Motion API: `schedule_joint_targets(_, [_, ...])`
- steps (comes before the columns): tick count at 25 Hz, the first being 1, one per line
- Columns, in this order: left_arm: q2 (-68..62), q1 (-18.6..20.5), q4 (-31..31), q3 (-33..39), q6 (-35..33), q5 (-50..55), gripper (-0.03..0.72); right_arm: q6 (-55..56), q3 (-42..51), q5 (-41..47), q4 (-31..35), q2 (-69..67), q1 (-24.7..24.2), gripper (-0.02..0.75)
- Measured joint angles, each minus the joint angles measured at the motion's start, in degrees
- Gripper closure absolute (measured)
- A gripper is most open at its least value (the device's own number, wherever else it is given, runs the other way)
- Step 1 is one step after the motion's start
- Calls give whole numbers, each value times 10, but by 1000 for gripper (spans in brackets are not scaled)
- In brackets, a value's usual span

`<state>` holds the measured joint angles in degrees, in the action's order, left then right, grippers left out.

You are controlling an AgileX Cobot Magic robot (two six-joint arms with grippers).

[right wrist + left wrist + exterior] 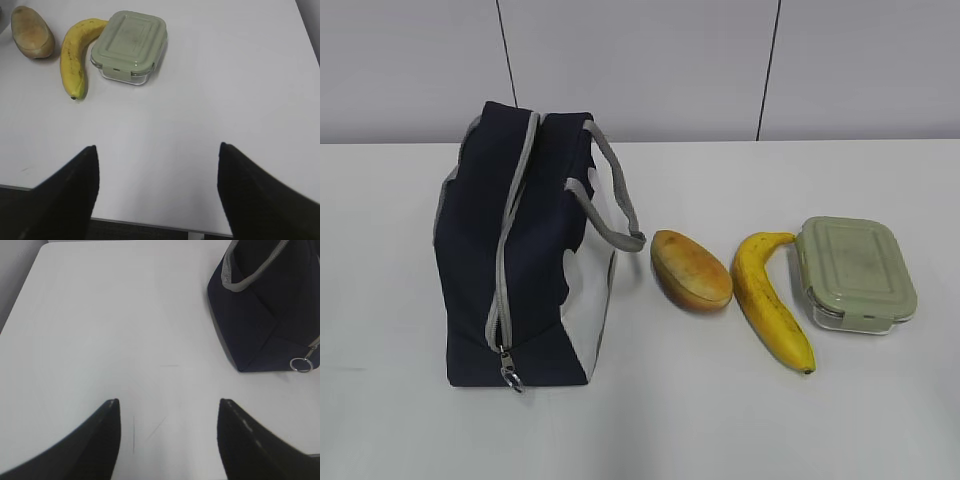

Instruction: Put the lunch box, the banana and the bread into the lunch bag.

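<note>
**Four task items laid out on a white table**

Four things are set in a row. The navy fabric lunch bag [520,250] stands at the left, its grey zipper closed along the top and a metal ring pull at the near end; the lining is hidden. Just right of it lies the glossy oval bread [691,270], then the curved, speckled banana [770,300], whose far tip touches the lunch box [857,273], a clear container under a sage-green lid. The left gripper [167,440] and right gripper [157,192] are seen spread wide over bare table, nothing grasped; only dark fingertips show.
</note>
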<state>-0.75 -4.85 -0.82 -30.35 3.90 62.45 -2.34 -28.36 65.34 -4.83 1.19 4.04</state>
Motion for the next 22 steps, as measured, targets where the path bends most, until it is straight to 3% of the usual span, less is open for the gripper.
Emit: schedule_joint_targets(22, [0,0,0,0,0,0,264,45,-8,1,-14,-1,0,178])
